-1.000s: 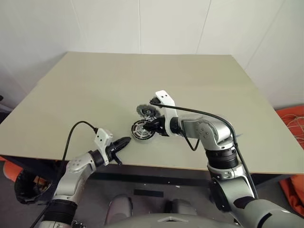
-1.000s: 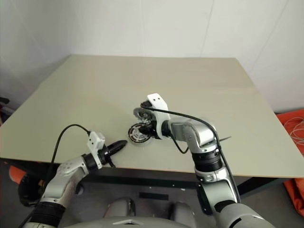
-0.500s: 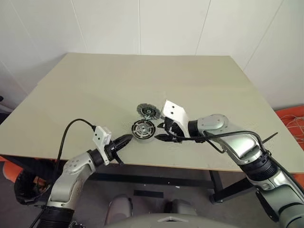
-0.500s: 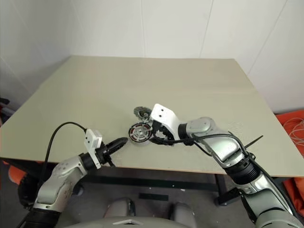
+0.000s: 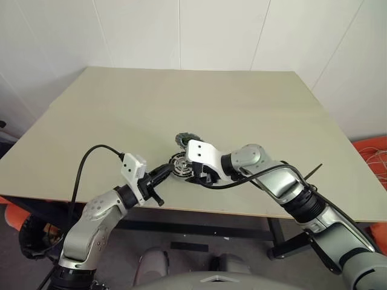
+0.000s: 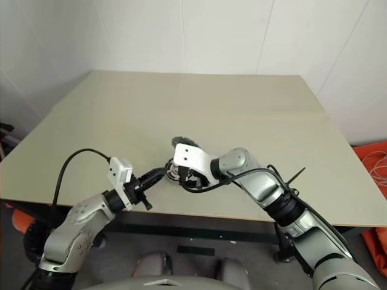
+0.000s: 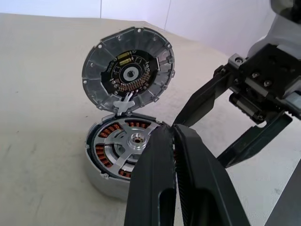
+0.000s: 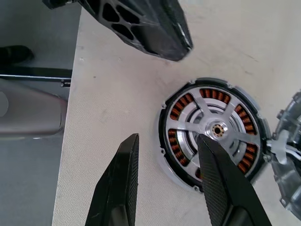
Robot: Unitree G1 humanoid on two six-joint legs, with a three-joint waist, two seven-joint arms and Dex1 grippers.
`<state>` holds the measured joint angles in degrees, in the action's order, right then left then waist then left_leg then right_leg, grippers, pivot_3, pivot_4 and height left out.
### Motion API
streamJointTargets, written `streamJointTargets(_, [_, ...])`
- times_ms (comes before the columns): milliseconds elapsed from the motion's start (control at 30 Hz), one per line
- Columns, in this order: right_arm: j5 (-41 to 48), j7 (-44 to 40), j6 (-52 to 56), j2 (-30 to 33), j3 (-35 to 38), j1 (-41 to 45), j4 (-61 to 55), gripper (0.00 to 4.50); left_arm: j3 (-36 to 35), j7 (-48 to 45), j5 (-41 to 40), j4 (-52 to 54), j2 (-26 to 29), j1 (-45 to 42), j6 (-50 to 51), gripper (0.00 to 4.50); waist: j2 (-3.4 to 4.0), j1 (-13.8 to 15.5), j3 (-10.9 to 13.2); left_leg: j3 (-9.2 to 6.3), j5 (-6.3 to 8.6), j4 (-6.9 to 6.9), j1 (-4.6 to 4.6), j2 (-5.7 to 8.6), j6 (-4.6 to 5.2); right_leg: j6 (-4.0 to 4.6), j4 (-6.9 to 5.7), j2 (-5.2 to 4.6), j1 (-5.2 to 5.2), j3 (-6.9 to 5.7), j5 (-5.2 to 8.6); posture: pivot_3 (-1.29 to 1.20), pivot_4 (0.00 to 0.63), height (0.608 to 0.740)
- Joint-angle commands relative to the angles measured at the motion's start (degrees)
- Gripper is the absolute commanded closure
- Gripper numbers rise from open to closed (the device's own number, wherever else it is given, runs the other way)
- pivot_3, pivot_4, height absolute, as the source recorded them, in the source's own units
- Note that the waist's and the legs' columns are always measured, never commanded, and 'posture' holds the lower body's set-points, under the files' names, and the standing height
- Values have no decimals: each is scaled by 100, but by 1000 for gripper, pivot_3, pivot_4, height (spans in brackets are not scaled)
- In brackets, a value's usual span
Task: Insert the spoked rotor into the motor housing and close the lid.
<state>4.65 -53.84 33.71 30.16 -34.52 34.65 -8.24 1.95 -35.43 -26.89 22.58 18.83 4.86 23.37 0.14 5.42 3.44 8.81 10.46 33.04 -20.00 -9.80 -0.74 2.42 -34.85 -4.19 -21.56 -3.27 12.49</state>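
The silvery motor housing (image 7: 106, 162) stands on the table near its front edge, copper windings showing. The spoked rotor (image 8: 217, 128) lies inside it, silvery spokes meeting at the hub. The ribbed grey lid (image 7: 128, 68) stands tilted up, hinged at the housing's far rim. My left gripper (image 7: 173, 134) is shut and empty, its tips just at the housing's near rim. My right gripper (image 8: 168, 138) is open and empty, hovering over the housing; one of its fingers (image 8: 216, 183) overlaps the housing's edge. In the left eye view both grippers meet at the housing (image 5: 179, 164).
The beige table (image 5: 181, 103) stretches wide behind the housing. Its front edge (image 5: 199, 211) runs close below both grippers. A white wall backs the table, and an orange object (image 5: 372, 151) lies on the floor at the far right.
My right wrist has rolled and now points left and down over the housing. The left gripper has risen and moved right, up to the housing's rim. Housing and lid have stayed put.
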Motion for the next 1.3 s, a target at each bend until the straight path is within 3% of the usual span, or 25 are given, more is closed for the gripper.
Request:
streamJointTargets(33, [-235, -64, -238, -83, -16, 165, 101, 2341, 83, 311, -80, 485, -82, -194, 249, 4311, 0, -6, 0, 0, 0, 1, 0, 0, 0, 0, 0, 0, 1, 0, 0, 0, 0, 740])
streamJointTargets(600, [-557, -336, -390, -353, 150, 148, 525, 2341, -74, 446, -268, 599, 22, -272, 503, 4311, 0, -16, 0, -1, 2, 4, 0, -1, 4, 0, -1, 2, 1, 0, 0, 0, 0, 740])
streamJointTargets(700, [-560, -345, -365, -344, 186, 116, 522, 2953, -34, 482, -262, 645, 11, -287, 543, 4311, 0, -16, 0, -1, 2, 4, 1, -1, 4, 0, -1, 2, 2, 0, 0, 0, 0, 740])
streamJointTargets(833, [-586, -365, -389, -320, 193, 92, 556, 4324, -30, 500, -272, 680, 17, -283, 561, 4311, 0, -15, 0, -1, 2, 5, 2, -2, 3, 0, -1, 2, 3, 0, 0, 0, 0, 740])
streamJointTargets(867, [-596, -375, -396, -318, 190, 88, 563, 4454, -40, 500, -278, 668, 21, -299, 567, 4311, 0, -16, 0, -1, 2, 5, 1, -2, 3, 0, -1, 2, 3, 0, 0, 0, 0, 740])
streamJointTargets(1300, [-701, -391, -473, -323, 163, 94, 606, 4454, -114, 299, -235, 264, 59, -324, 300, 4311, 0, -16, 0, -1, 2, 15, 3, -3, 3, -1, -1, 2, 7, 0, 0, 0, 0, 740])
